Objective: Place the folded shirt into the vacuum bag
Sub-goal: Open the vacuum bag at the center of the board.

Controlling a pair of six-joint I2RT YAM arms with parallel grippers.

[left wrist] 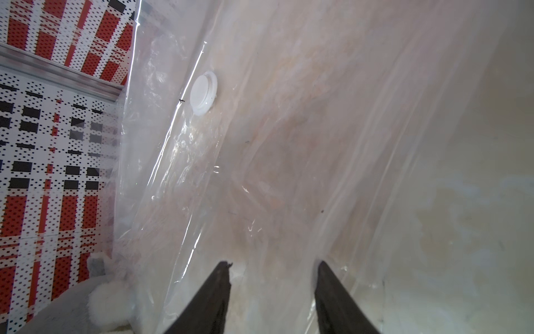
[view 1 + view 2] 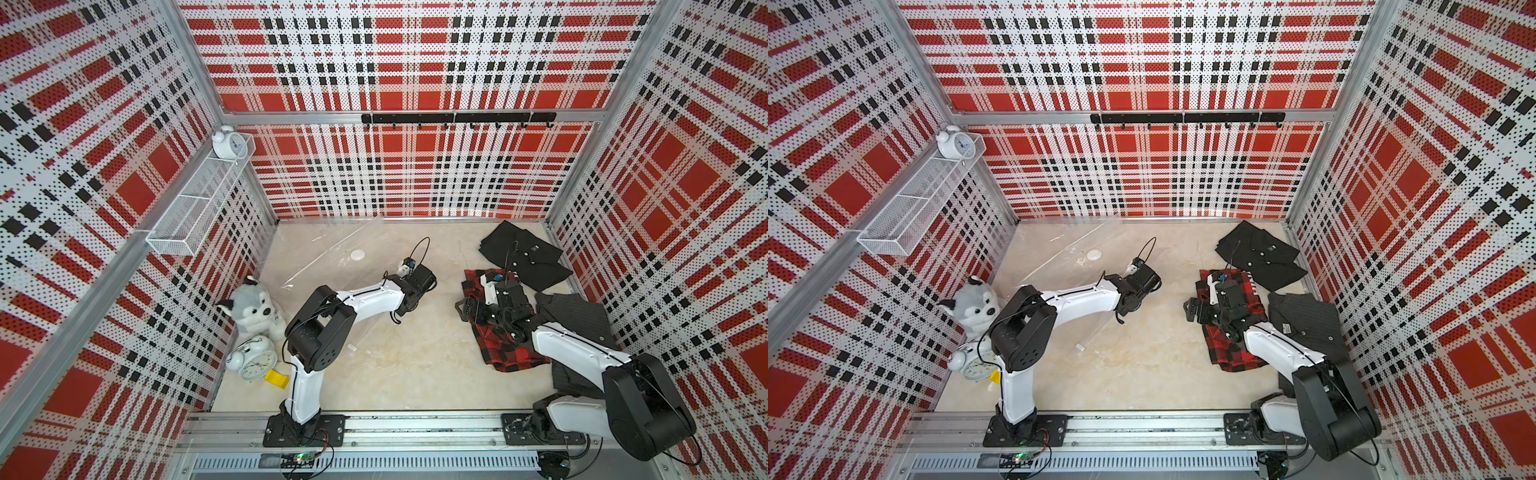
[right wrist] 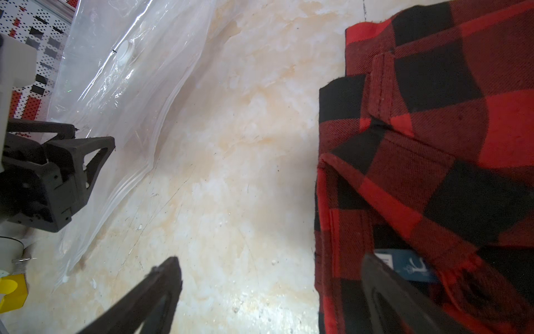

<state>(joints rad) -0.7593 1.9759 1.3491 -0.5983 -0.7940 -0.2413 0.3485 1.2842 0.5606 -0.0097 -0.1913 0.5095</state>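
- Shirt (image 2: 507, 353), the red-and-black check one, lies folded on the right of the counter (image 2: 415, 370). Its long axis runs near to far, and it is not yet in the bag.
- Right hand (image 3: 271, 269) hovers at the shirt's left edge, spread wide and empty, half over cloth and half over bare counter.
- Bag (image 2: 324, 257) lies flat on the far left with its white valve (image 2: 357, 254) facing up. The ribbed edge facing the shirt looks like its mouth.
- Left hand (image 1: 273, 264) sits at that edge with its fingers apart. Film lies between them, but nothing looks pinched.
- The bag lies to the left of the shirt, across a strip of bare counter. The right arm is nearer the shirt and the left arm nearer the bag. The likely next move is the left hand's grip on the bag's edge, then a carry of the shirt leftward into a mouth held open.
- The counter is pale, marbled and smooth, so the film will probably slide and crumple easily.
- Perforated check walls close three sides.
- A black shirt (image 2: 523, 253) lies far right, and a grey shirt (image 2: 573, 316) lies just beside the red one.
- A husky (image 2: 253, 307) and a clock (image 2: 253, 361) stand by the left wall.
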